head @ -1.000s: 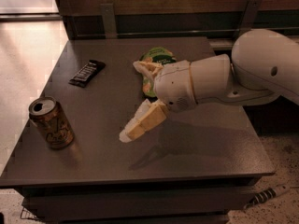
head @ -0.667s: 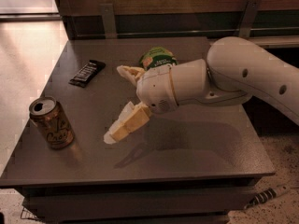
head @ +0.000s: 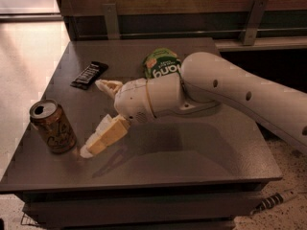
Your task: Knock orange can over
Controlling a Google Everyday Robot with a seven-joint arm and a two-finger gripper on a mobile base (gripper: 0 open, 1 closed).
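Spread jaws beside orange can, grey table

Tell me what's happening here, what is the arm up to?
The robot's arm stretches across the dark table from the right, its gripper open and low beside the orange can at the front left of the view. The lower fingertip is very close to the can's base; contact cannot be told. The can stands upright, not yet knocked over. A green snack bag and a black candy bar lie farther back.
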